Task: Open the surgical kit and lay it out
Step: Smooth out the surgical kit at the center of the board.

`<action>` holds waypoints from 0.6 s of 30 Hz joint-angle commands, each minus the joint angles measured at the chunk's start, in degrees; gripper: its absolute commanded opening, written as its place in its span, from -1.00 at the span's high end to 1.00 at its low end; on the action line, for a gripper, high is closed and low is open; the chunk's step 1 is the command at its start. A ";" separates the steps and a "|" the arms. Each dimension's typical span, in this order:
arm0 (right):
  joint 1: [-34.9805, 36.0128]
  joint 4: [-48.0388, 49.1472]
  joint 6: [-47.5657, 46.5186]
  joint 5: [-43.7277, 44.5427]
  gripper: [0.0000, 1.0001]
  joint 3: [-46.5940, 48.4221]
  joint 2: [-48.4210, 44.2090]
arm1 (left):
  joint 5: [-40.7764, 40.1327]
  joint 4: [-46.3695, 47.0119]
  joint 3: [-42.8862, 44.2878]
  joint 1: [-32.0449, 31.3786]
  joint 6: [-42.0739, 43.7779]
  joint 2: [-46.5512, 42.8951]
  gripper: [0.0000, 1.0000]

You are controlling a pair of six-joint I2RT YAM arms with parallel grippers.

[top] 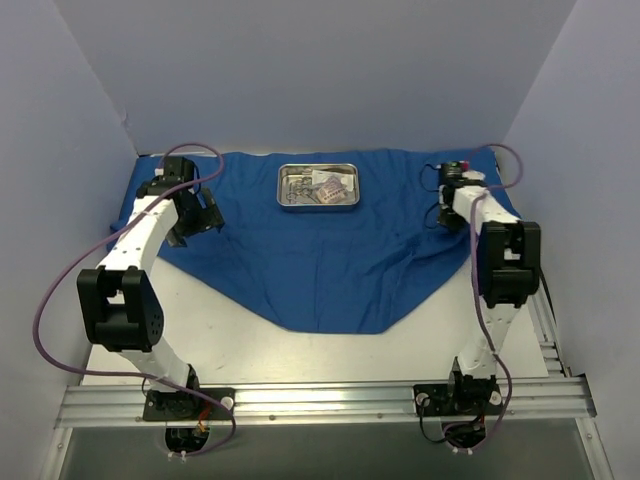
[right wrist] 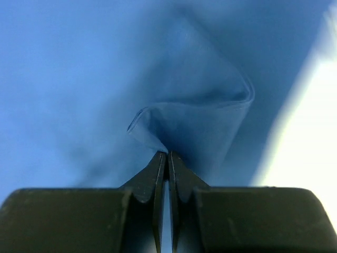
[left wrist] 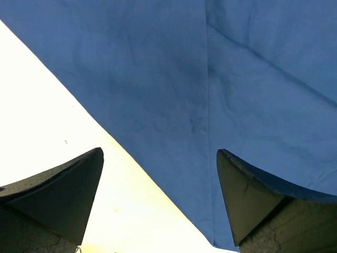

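At the right edge of the cloth (top: 320,270) the right gripper (right wrist: 167,154) is pinching a fold, the left gripper (left wrist: 159,152) is hanging open, the tray (top: 318,207) is sitting far-centre; a gentle outward pull is probably coming next.

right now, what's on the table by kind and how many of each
blue cloth wrap: 1
steel tray: 1
grippers: 2 (left gripper open, right gripper pinching a fold of the wrap)
tray contents: jumbled, too small to count
total: 4 counted, plus whatever is in the tray
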 commanded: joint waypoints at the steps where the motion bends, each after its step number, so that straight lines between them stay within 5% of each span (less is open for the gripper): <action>1: -7.02 -6.18 5.03 8.74 1.00 -7.56 -8.87 | -2.75 -0.35 0.25 -0.16 1.09 -4.48 -0.95; 11: -28.02 -10.84 10.57 13.68 1.00 -24.02 -27.58 | -5.04 -2.72 -0.80 -0.16 1.53 -9.23 -0.95; 18: -39.10 -15.49 10.40 20.18 1.00 -25.18 -27.96 | -5.74 -3.16 -3.09 -0.16 1.53 -13.09 -0.95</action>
